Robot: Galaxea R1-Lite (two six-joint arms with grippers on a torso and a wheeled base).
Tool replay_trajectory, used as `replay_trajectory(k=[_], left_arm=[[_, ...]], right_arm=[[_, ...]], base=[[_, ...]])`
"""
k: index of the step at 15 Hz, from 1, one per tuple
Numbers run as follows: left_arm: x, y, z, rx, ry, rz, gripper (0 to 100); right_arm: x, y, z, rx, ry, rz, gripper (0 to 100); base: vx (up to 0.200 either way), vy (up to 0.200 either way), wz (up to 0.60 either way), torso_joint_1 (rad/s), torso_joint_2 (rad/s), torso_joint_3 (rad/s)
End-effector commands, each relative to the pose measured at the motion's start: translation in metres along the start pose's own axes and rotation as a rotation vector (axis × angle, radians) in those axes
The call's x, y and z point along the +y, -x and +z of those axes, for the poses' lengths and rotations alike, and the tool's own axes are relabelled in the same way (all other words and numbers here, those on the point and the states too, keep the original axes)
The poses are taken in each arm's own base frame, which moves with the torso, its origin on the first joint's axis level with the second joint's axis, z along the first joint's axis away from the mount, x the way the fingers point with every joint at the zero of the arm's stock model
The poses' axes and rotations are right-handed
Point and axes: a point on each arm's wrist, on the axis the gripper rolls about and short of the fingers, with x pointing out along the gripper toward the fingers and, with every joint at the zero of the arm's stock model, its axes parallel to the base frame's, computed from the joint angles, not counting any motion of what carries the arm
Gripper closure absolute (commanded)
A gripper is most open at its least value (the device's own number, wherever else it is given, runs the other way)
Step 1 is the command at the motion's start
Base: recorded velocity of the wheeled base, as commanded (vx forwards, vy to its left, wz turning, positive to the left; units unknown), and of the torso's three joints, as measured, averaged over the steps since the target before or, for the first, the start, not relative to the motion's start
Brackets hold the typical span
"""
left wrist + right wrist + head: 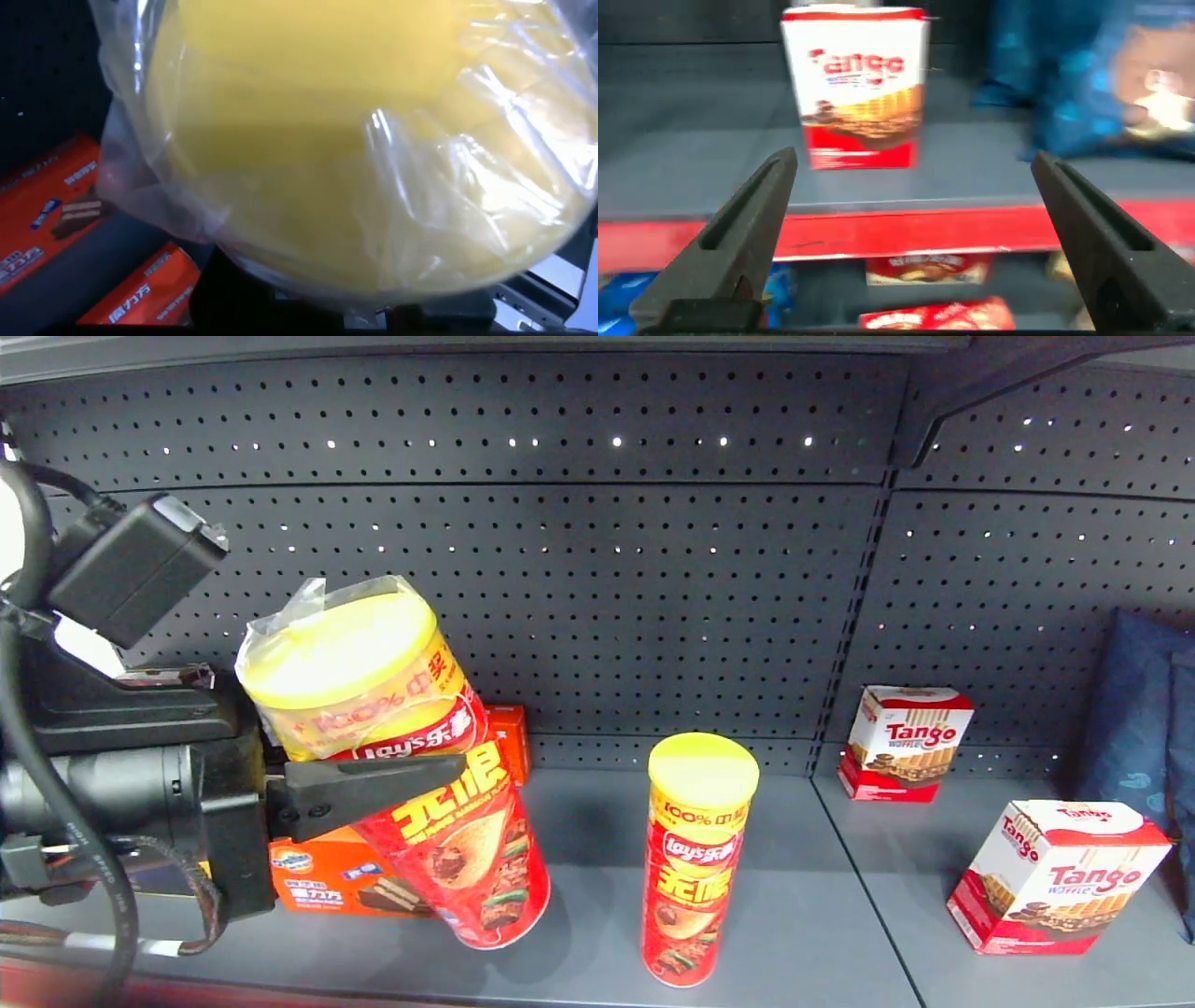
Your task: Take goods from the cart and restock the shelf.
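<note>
One chip can (373, 663) in left pincer (429, 758)

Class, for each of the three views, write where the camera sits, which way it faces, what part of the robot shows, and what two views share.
Head view: on the head, facing forward and down at the shelf; shows the left gripper shut on a chip can.
Left wrist view: on the left wrist, facing the can's yellow lid, orange boxes beyond.
Right wrist view: on the right wrist, facing the shelf front and a wafer box; shows the right gripper, open.
Shared: the orange boxes, head and left wrist views.
</note>
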Motion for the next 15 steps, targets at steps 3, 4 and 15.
replay_trajectory(k=[3, 4, 15], left_arm=[[0.008, -0.016, 0.001, -0.008, -0.002, -0.016, 100], [0.010, -0.020, 0.002, -0.016, -0.007, -0.019, 100], [0.022, -0.047, -0.004, 0.008, 0.004, -0.075, 100]], right_arm=[[0.001, 0.001, 0.000, 0.035, -0.025, 0.031, 0], [0.000, 0.001, 0.000, 0.035, -0.024, -0.024, 0], [0.002, -0.002, -0.008, 0.043, -0.022, 0.072, 0]], base=[[0.000, 0.000, 0.00, 0.000, 0.00, 0.000], [0.000, 0.000, 0.00, 0.000, 0.00, 0.000], [0.000, 0.000, 0.00, 0.000, 0.00, 0.000]])
